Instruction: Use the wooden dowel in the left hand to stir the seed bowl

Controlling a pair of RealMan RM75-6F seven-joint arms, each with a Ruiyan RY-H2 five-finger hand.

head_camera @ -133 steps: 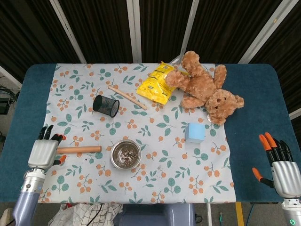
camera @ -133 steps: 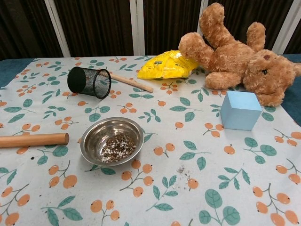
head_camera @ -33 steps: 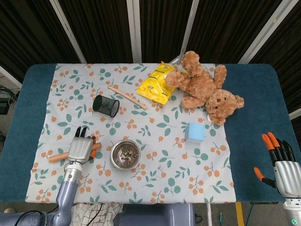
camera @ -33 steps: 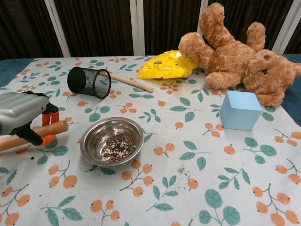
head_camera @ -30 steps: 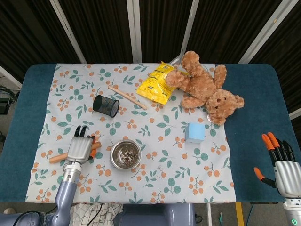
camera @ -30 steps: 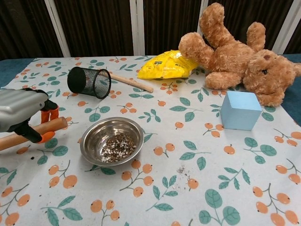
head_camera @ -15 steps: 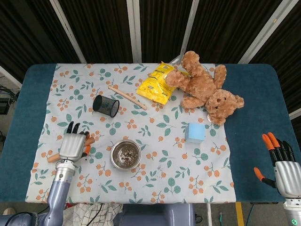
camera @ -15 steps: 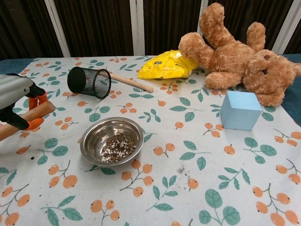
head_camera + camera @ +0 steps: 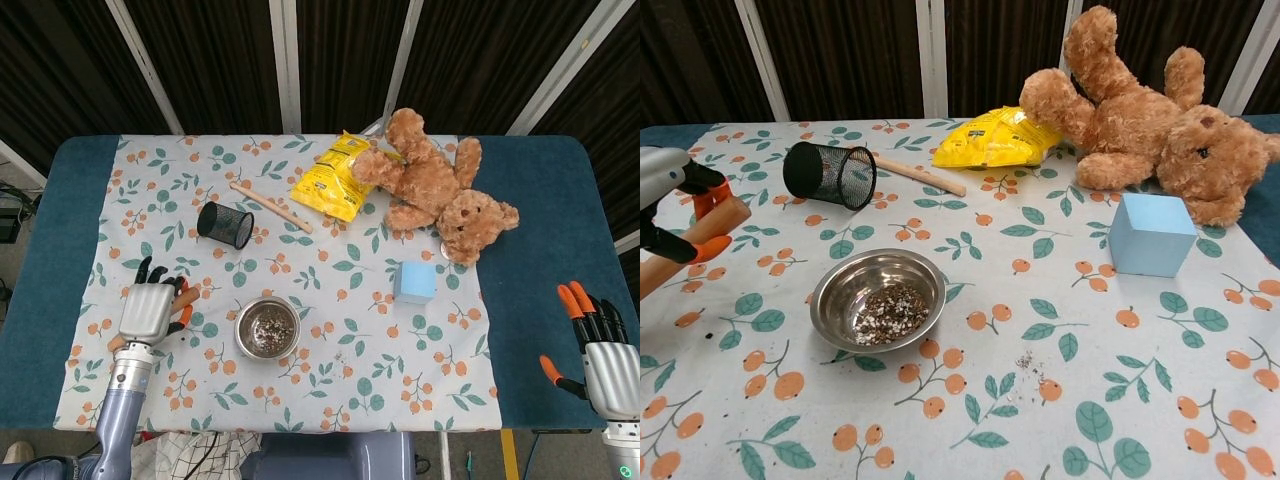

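Here the left hand (image 9: 670, 205) fingers (image 9: 708, 200) clamp the wooden dowel (image 9: 695, 243) — tilted, above the cloth.

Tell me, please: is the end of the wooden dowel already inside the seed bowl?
No. In the chest view the wooden dowel, held by the left hand, is lifted off to the left of the seed bowl, not touching it.

Smooth wooden dowel (image 9: 685, 243), shiny metal seed bowl (image 9: 878, 299), printed cloth (image 9: 1060, 330), furry plush bear (image 9: 1140, 125), glossy yellow packet (image 9: 992, 137)
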